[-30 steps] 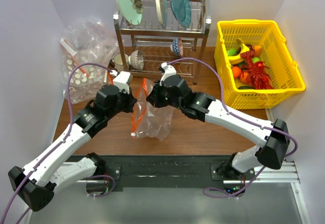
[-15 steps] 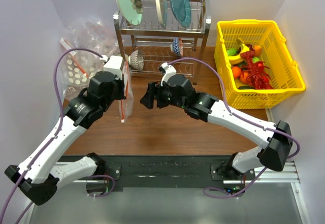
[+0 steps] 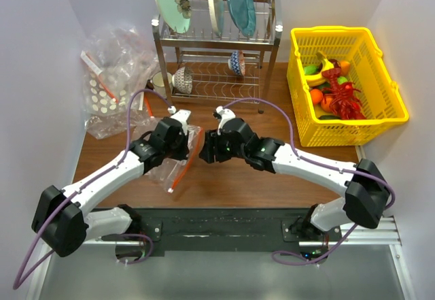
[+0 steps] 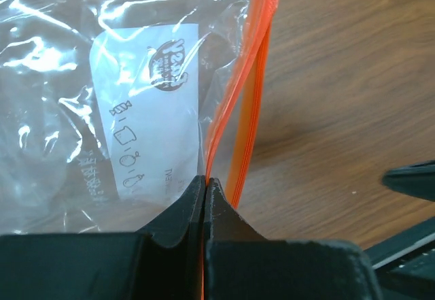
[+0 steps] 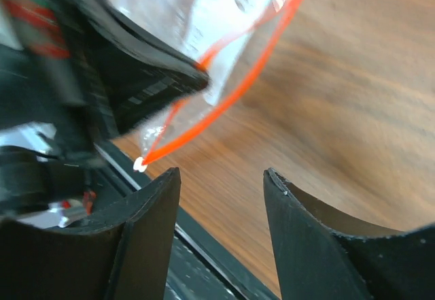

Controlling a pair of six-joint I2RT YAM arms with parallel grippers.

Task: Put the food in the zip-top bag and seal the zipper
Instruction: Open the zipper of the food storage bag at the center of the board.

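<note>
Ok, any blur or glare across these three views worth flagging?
Right wrist: the left gripper at upper left is smeared and soft, though the orange zipper is readable. Left wrist: sharp, with white glare patches on the zip-top bag. Top external: evenly lit and crisp, with only some sparkle on the heap of clear bags.

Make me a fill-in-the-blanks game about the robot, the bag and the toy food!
1. The left gripper is ____ on the bag at its zipper.
2. The right gripper is open and holds ____.
3. The lobster lies in a basket whose colour is ____.

Missing words: shut; nothing; yellow.
</note>
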